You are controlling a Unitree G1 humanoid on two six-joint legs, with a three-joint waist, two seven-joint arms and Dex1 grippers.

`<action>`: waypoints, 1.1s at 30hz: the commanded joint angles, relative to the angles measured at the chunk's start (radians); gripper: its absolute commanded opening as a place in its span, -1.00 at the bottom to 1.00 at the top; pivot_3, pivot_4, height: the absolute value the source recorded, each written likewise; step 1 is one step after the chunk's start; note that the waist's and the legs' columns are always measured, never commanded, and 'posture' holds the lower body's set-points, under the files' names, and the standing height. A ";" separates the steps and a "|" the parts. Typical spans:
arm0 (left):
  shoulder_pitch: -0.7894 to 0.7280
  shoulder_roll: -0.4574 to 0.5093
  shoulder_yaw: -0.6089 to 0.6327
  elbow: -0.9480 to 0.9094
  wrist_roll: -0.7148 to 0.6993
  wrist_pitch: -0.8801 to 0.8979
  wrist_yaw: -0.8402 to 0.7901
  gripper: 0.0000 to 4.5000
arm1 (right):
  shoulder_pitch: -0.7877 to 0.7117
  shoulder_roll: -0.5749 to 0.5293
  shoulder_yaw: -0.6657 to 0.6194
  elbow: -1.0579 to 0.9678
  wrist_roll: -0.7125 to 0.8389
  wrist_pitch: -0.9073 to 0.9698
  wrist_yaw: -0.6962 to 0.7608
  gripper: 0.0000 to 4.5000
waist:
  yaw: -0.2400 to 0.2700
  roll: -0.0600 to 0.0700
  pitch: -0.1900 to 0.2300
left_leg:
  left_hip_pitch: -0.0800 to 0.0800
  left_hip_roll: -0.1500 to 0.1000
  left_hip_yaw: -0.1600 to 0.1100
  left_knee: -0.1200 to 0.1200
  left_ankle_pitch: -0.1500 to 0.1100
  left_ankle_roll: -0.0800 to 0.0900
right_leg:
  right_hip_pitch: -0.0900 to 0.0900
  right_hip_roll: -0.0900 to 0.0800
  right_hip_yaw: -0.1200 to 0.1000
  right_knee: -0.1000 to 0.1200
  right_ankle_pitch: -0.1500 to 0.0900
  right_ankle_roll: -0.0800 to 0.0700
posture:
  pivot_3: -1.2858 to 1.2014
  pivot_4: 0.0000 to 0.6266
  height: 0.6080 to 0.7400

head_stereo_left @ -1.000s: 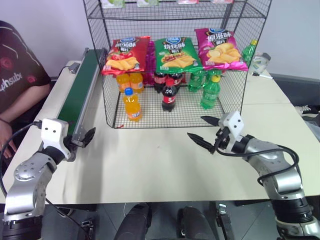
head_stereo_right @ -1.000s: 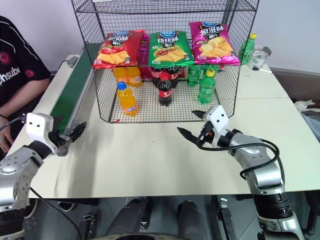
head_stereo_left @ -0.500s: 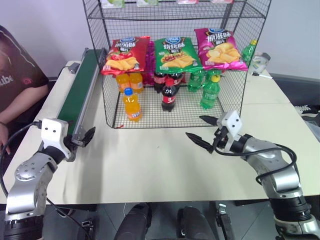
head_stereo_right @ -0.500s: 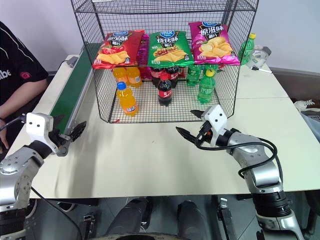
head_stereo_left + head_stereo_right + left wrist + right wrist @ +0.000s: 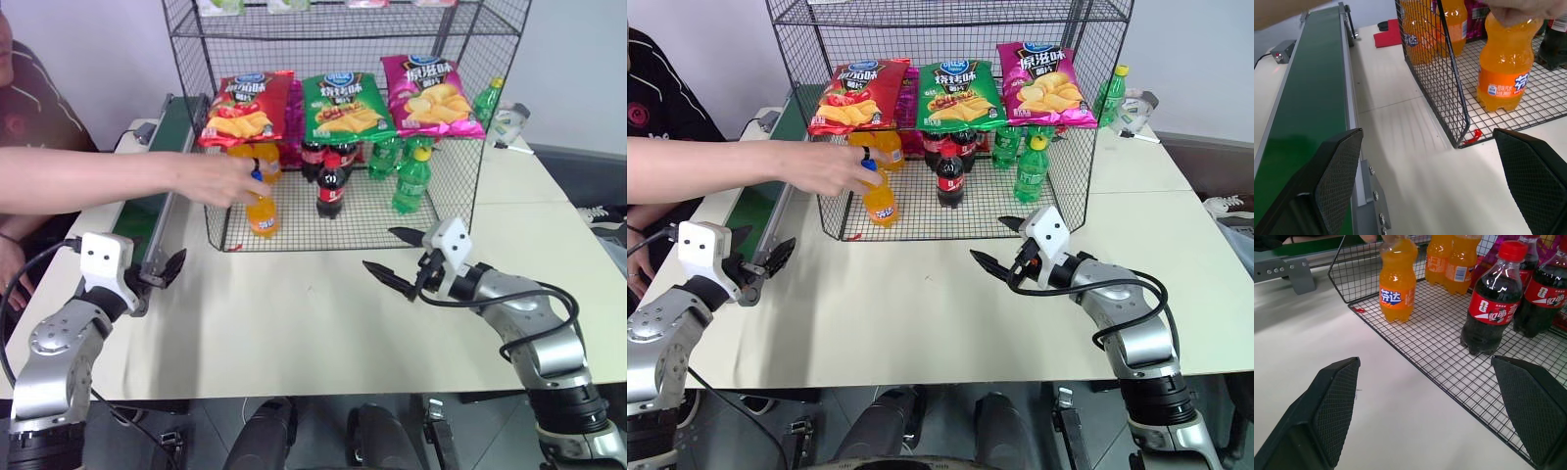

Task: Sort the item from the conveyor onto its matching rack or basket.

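On the front edge of the wire rack, left side: the orange soda bottle upright on the grid floor, a person's hand closed over its blue cap. Not on the conveyor, whose green belt lies bare along the table's left side.

Beside the belt's near end: the left gripper, spread wide, holding nothing. Over the bare tabletop in front of the rack: the right gripper, likewise wide open and empty, aimed toward the cola bottle.

Best handling, judged from here: hold both arms off while the hand is in the cage. Once the bottle sits on the belt, approach level with the left gripper, clamp around the label band below the shoulder, lift clear of the side rail, keep upright, and set beside the other orange bottles.
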 commanded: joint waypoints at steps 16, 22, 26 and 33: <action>0.016 -0.007 0.016 -0.042 0.007 -0.008 0.023 0.97 | -0.034 0.028 0.001 0.030 -0.030 -0.061 -0.010 1.00 | 0.000 0.000 0.000 | 0.000 0.000 0.000 0.000 0.000 0.000 | 0.000 0.000 0.000 0.000 0.000 0.000 | 0.03 -0.52 1.00; 0.019 -0.011 0.032 -0.036 0.005 -0.009 0.045 0.97 | -0.042 0.032 0.005 0.039 -0.035 -0.066 -0.012 1.00 | 0.000 0.000 0.000 | 0.000 0.000 0.000 0.000 0.000 0.000 | 0.000 0.000 0.000 0.000 0.000 0.000 | 0.03 -0.52 1.00; 0.007 -0.023 0.048 -0.017 0.016 -0.009 0.095 0.97 | -0.052 0.042 0.013 0.044 -0.041 -0.071 -0.017 1.00 | 0.000 0.000 0.000 | 0.000 0.000 0.000 0.000 0.000 0.000 | 0.000 0.000 0.000 0.000 0.000 0.000 | 0.03 -0.52 1.00; -0.039 -0.051 0.110 0.042 0.003 -0.009 0.180 0.97 | -0.052 0.057 0.026 0.041 -0.047 -0.077 -0.026 1.00 | 0.000 0.000 0.000 | 0.000 0.000 0.000 0.000 0.000 0.000 | 0.000 0.000 0.000 0.000 0.000 0.000 | 0.03 -0.52 1.00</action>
